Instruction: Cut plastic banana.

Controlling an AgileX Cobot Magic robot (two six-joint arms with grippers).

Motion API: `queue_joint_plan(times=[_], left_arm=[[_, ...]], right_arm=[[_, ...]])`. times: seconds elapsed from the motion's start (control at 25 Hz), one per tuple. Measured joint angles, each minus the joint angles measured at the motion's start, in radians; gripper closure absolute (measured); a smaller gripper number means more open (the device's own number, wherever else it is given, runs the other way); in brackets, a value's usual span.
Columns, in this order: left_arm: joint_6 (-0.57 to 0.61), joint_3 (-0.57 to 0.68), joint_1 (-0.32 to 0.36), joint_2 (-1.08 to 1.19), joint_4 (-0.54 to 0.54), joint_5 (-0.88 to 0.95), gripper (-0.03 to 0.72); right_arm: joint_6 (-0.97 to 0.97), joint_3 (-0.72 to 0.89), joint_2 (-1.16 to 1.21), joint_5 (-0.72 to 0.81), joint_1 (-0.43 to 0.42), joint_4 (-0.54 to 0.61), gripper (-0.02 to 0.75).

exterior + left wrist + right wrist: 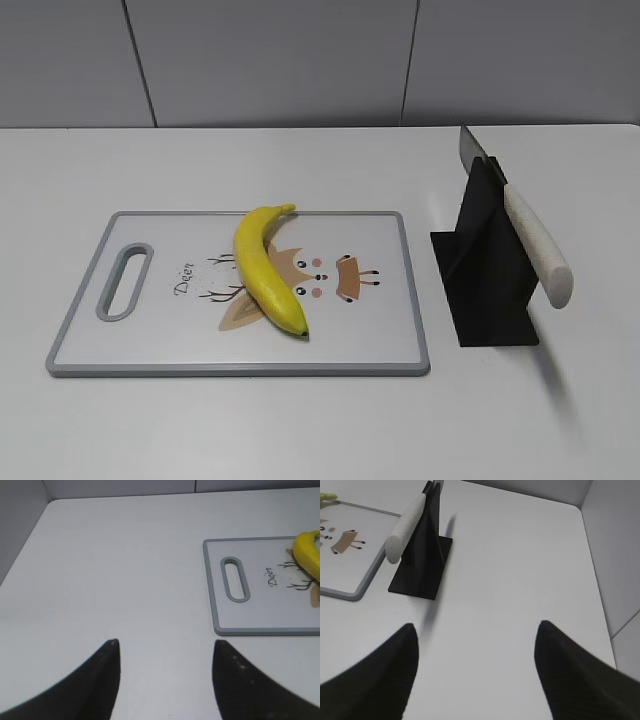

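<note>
Exterior view: the plastic banana [267,270] lies on the cutting board [390,340] on the table [300,430]; a knife [535,245] rests in a black stand [490,285] beside the board. Neither gripper appears here.

Left wrist view: the left gripper [165,672] is wide open and empty, with the banana ahead and far to its right.

Right wrist view: the right gripper [476,667] is also spread and empty, the knife's handle ahead to its left.

The banana looks light, stiff and slippery, so pinning it near the stem end seems wise.

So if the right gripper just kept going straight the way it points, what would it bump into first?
Probably nothing: the right gripper aims across bare table. The knife in its black stand sits left of that line, though depth is unclear.
</note>
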Motion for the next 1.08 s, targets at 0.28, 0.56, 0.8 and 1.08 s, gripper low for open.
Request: queue_joint_plan(times=[0.28, 0.56, 0.8, 1.08], left_arm=[[0.000, 0.000, 0.000, 0.000, 0.000, 0.000, 0.115], [0.000, 0.000, 0.000, 0.000, 0.000, 0.000, 0.115], [0.000, 0.000, 0.000, 0.000, 0.000, 0.000, 0.115], [0.000, 0.000, 0.000, 0.000, 0.000, 0.000, 0.115]], right_arm=[[0.000, 0.000, 0.000, 0.000, -0.002, 0.000, 0.174], [0.000, 0.000, 0.000, 0.000, -0.002, 0.000, 0.174], [0.000, 0.000, 0.000, 0.000, -0.002, 0.000, 0.174], [0.000, 0.000, 0.000, 0.000, -0.002, 0.000, 0.177]])
